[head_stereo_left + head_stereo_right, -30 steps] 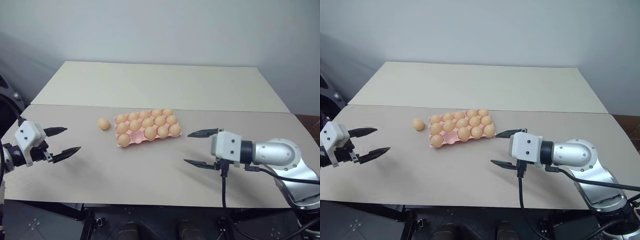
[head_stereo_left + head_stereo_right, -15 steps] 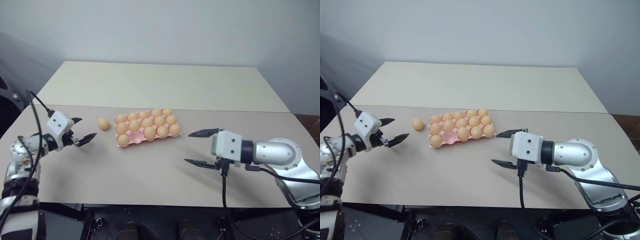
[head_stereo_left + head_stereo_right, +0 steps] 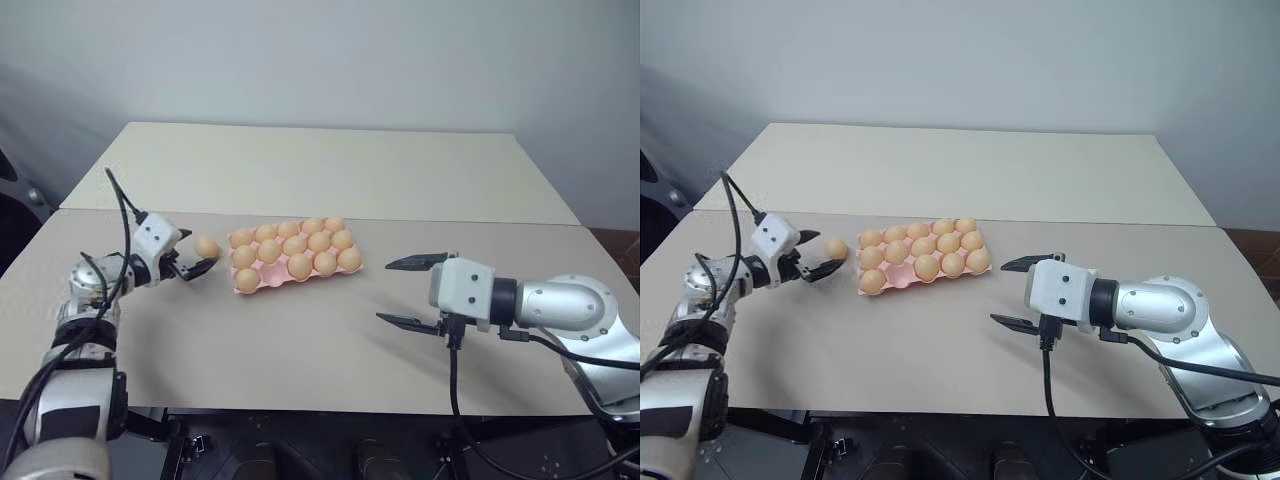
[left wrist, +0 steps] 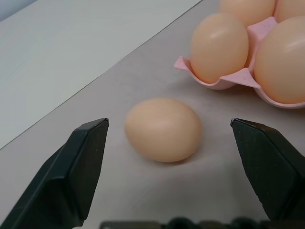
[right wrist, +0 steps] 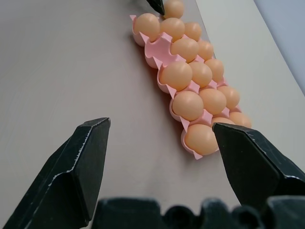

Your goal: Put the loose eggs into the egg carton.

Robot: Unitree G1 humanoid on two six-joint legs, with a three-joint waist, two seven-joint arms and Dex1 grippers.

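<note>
Left hand released, fingers flanking egg beside carton. Right hand released, idle. Probably light, smooth, fragile, roll-prone: squeeze gently across middle.

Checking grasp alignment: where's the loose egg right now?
On the table, just left of the egg carton: the loose egg lies between the open left end effector's fingers, untouched.

A plain pale grey wall stands behind two tables pushed together edge to edge: the far table has a cream top, the near table a greyer beige top. Soft, even light leaves faint shadows. Dark floor shows below the front edge.
</note>
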